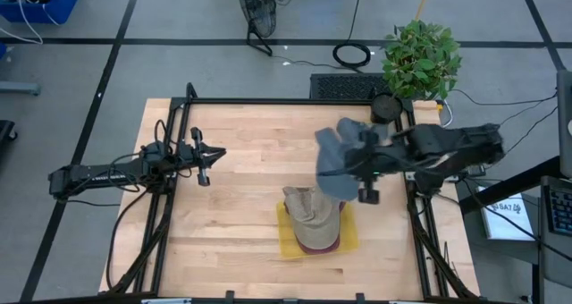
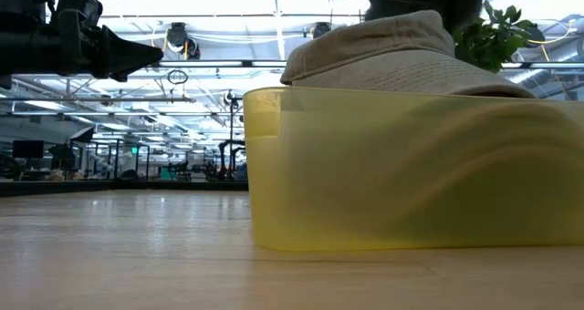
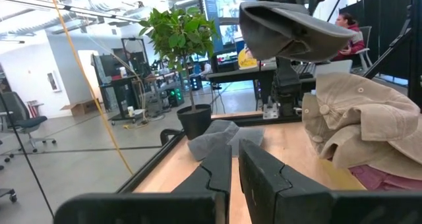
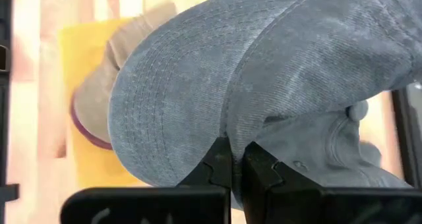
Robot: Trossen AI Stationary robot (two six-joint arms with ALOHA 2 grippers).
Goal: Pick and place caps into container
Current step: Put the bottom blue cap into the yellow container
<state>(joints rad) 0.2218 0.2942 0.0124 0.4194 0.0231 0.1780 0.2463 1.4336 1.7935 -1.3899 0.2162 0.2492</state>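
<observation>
right gripper (image 1: 350, 172) pinching a grey-blue cap (image 1: 338, 172), hanging it above the table at 1 o'clock of the yellow tray (image 1: 288, 241) | tray holding khaki cap (image 1: 313, 210) over a maroon one (image 1: 319, 244) | left gripper (image 1: 207, 161) waiting at 10 o'clock, fingers pressed together | another grey-blue cap (image 1: 353, 130) lying near the plant pot (image 1: 385, 107)

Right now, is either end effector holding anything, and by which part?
The right end effector is shut on a grey-blue cap, pinching the fabric at the crown's edge. The left end effector holds nothing.
</observation>
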